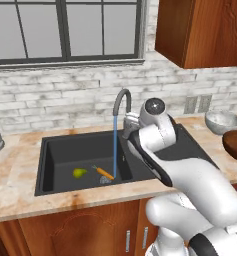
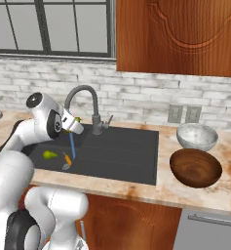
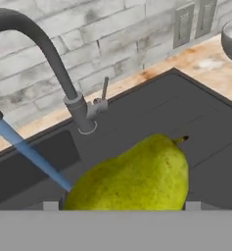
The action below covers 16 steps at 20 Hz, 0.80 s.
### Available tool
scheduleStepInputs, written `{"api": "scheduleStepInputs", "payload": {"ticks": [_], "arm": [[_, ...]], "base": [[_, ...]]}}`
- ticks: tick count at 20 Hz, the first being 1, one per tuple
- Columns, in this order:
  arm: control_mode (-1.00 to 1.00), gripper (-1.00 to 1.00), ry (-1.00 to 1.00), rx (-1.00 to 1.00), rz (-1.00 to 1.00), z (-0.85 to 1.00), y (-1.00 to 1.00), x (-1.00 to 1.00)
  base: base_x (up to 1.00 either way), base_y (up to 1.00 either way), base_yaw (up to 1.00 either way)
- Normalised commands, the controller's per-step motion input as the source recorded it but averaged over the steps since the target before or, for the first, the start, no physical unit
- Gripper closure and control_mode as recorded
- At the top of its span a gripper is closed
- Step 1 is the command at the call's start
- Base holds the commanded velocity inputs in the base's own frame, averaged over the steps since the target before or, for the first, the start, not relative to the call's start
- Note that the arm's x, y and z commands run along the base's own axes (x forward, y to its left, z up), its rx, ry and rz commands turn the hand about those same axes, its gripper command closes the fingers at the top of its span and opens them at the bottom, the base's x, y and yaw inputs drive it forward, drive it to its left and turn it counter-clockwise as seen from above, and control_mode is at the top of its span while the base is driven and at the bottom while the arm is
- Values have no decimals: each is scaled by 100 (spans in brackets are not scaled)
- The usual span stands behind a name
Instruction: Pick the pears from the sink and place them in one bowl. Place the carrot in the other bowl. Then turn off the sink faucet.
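One pear (image 3: 137,176) sits clenched in the pincer (image 2: 77,122) above the sink (image 2: 122,151); another pear (image 1: 79,173) lies beside the carrot (image 1: 104,173).

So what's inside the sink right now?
In the sink lie one pear and the carrot, where the faucet stream lands. The arm hides part of the drainboard. Another pear is in the end effector.

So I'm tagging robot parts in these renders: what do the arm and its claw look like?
The arm is glossy white, built of thick rounded segments, with dark grey to black bands at the joints and a round grey cap on one joint end. A black strip runs along the forearm. No cables or markings show. The claw sits on a small white hand; its fingers are too small to describe.
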Motion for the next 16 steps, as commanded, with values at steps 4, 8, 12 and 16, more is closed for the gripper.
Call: {"api": "scheduleStepInputs", "payload": {"ticks": [4,8,12,16], "arm": [[-100,100,-15,0,-11,75,-100,0],[-100,100,-9,0,-12,61,-100,0],[-100,100,-9,0,-10,32,-100,-1],[-100,100,-11,0,-6,12,-100,-4]], "base": [[0,0,0],[0,0,0],[0,0,0],[0,0,0]]}}
